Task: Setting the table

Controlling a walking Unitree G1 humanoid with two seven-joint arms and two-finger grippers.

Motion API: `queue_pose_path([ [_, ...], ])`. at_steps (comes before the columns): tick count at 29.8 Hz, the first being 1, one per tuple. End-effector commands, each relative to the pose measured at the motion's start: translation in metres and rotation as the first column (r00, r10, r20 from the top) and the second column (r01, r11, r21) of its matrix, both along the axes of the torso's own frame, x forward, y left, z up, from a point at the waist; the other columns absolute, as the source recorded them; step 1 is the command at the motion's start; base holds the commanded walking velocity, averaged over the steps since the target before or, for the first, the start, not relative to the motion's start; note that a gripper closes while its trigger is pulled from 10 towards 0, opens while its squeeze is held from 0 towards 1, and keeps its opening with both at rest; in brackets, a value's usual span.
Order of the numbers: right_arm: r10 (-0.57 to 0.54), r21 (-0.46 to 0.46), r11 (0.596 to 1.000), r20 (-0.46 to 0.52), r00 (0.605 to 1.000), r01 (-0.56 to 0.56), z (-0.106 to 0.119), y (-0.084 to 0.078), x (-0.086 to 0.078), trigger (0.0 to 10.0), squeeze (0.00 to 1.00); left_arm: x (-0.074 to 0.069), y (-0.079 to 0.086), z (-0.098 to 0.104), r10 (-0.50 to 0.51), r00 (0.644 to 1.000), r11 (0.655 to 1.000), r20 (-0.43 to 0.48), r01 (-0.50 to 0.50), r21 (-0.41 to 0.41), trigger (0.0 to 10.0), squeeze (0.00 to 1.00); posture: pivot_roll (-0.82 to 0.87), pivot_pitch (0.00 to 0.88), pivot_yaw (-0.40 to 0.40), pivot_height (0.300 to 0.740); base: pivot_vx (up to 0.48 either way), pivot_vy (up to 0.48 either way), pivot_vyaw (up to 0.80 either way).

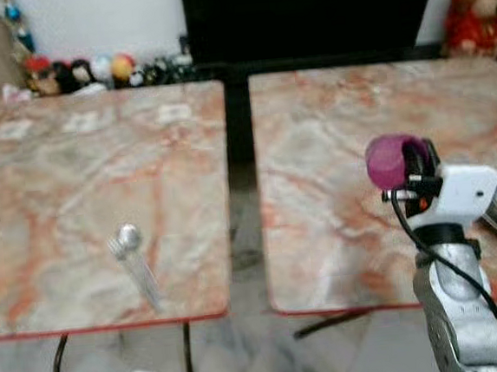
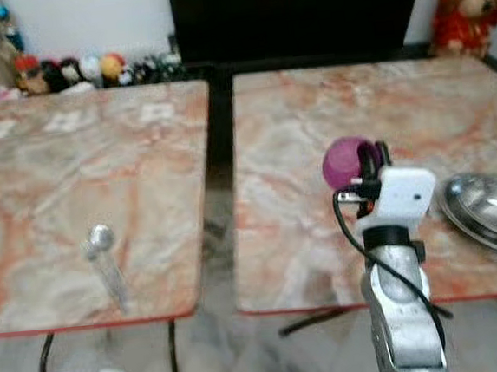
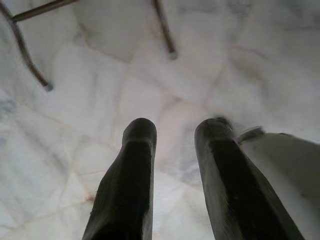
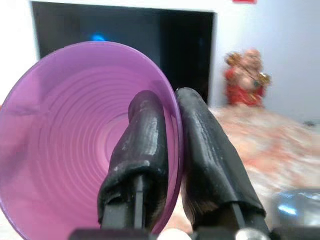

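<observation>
Purple cup carried in, table barely set

The right gripper (image 4: 167, 150) pinches the purple cup (image 1: 392, 161) by its rim, above the right table (image 1: 336, 187) just beside the steel bowl (image 2: 487, 209); spoon (image 1: 134, 259) and fork lie on the left table. Left gripper (image 3: 175, 165) hangs spread, idle.

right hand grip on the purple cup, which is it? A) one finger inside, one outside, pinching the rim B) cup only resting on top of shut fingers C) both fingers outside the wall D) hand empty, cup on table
A: the right wrist view shows one finger inside the cup and the other outside, the right hand pinching its wall.
</observation>
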State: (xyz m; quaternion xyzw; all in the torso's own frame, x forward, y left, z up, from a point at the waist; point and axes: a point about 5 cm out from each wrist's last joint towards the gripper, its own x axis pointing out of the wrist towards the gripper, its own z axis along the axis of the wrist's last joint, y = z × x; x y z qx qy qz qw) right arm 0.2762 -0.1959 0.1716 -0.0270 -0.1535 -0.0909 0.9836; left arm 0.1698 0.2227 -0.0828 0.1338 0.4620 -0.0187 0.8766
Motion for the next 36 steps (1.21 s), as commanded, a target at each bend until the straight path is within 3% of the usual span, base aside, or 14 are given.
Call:
queue_pose_path([
  [1, -0.002, 0.006, 1.000, 0.031, 1.000, 0.002, 0.008, 0.001, 0.002, 10.0, 0.00, -0.002, 0.008, 0.001, 0.002, 1.000, 1.000, -0.014, -0.001, 0.021, 10.0, 0.00, -0.04, 0.000, 0.034, 0.740, 0.000, 0.000, 0.00],
  [18, -0.035, 0.010, 0.999, 0.025, 0.999, 0.034, 0.011, -0.007, 0.003, 10.0, 0.00, 0.001, 0.007, 0.002, 0.025, 1.000, 1.000, 0.003, -0.025, -0.015, 10.0, 0.00, -0.04, 0.000, 0.031, 0.740, 0.000, 0.000, 0.00],
  [26, -0.046, 0.027, 0.999, 0.003, 0.999, 0.046, 0.011, -0.011, 0.005, 10.0, 0.00, -0.002, 0.006, 0.000, 0.024, 1.000, 1.000, -0.009, -0.025, -0.015, 10.0, 0.00, -0.04, 0.003, 0.025, 0.740, 0.299, 0.000, -0.50],
  [36, -0.053, 0.027, 0.998, -0.018, 0.998, 0.053, 0.009, -0.012, 0.008, 10.0, 0.00, -0.002, 0.004, 0.000, 0.029, 1.000, 0.999, -0.005, -0.030, -0.017, 10.0, 0.00, -0.03, 0.004, 0.017, 0.740, 0.223, 0.000, 0.00],
])
